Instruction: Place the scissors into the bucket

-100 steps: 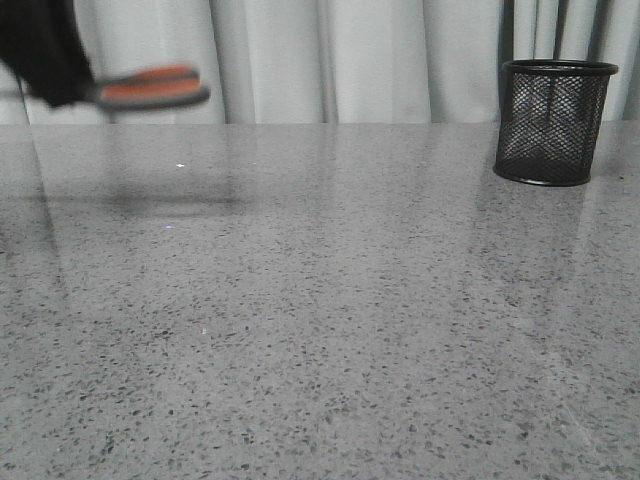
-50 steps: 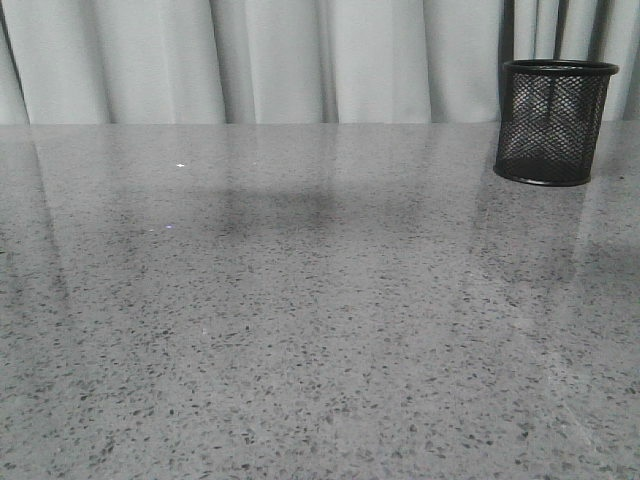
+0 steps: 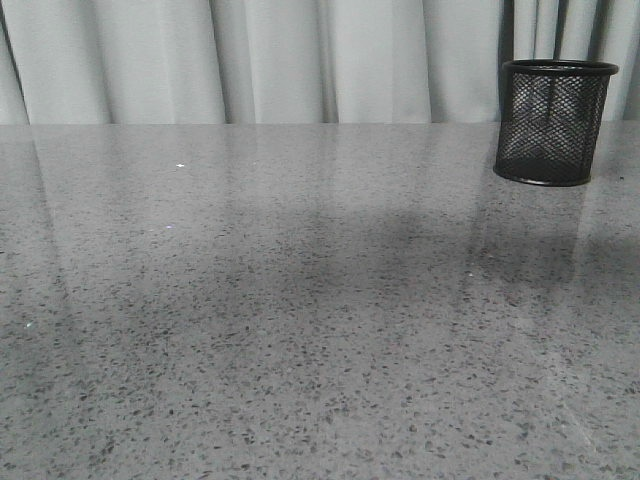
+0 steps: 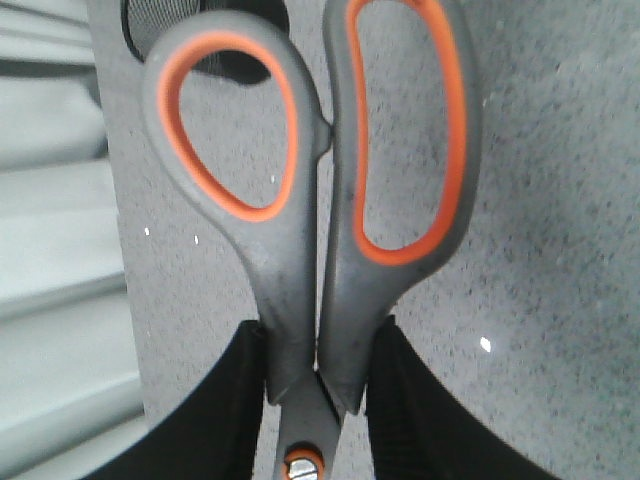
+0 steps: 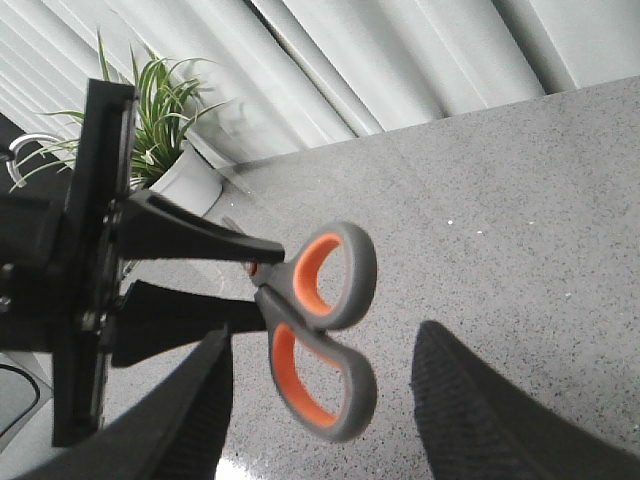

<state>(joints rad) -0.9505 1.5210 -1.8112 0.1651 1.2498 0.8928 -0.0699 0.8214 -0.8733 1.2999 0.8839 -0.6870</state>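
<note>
The scissors [image 4: 320,200] have dark grey handles lined in orange. My left gripper [image 4: 315,365] is shut on them just above the pivot screw, the handles pointing away from the wrist. In the right wrist view the scissors [image 5: 325,330] hang in the air, held by the left gripper [image 5: 250,275], with their handles between my right gripper's spread fingers. My right gripper [image 5: 325,400] is open and holds nothing. The bucket [image 3: 555,120], a black wire-mesh cup, stands at the table's far right. Neither gripper nor the scissors show in the front view.
A grey speckled table [image 3: 300,330] fills the front view, with pale curtains [image 3: 300,60] behind it. A potted green plant [image 5: 165,130] stands beyond the table's edge in the right wrist view. Arm shadows lie across the table's middle.
The left gripper with the scissors has left the front view's top left corner. The shadow on the table has spread to the right and toward the front.
</note>
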